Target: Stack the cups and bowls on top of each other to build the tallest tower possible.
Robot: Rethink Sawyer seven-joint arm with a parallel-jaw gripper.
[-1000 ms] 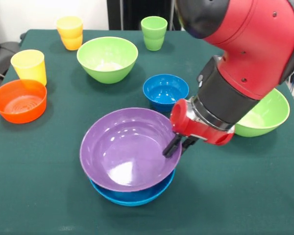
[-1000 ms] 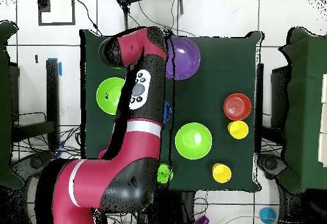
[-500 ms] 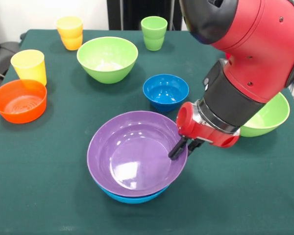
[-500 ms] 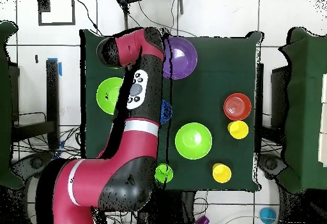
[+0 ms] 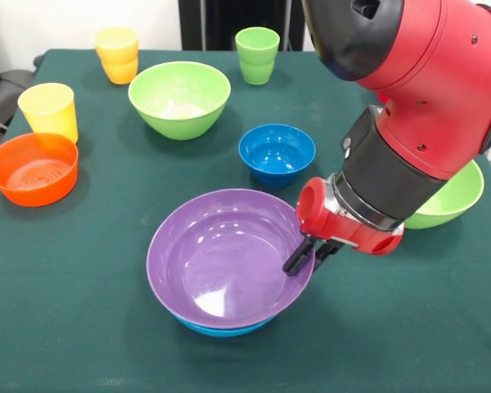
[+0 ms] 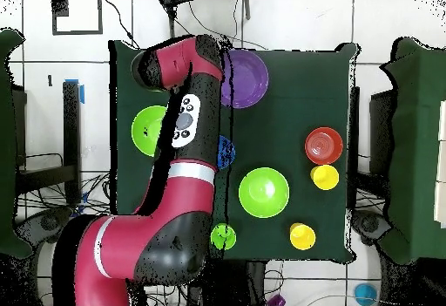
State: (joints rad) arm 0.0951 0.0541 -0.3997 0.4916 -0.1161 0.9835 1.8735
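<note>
While the purple bowl [image 5: 229, 262] sat nested in the large blue bowl [image 5: 221, 327] near the table's [image 5: 65, 311] front edge, the gripper [image 5: 309, 255] pinched the purple rim, one finger inside and one outside. Mid-table stood a small blue bowl [image 5: 277, 153], with one green bowl [image 5: 179, 98] behind it and another [image 5: 446, 196] by the right edge. An orange bowl [image 5: 33, 168] and yellow cup [image 5: 48, 110] lined the left edge.

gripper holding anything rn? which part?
Yes: the gripper pinches the purple bowl by its rim, on the side nearest the arm; it sits in the large blue bowl.
</note>
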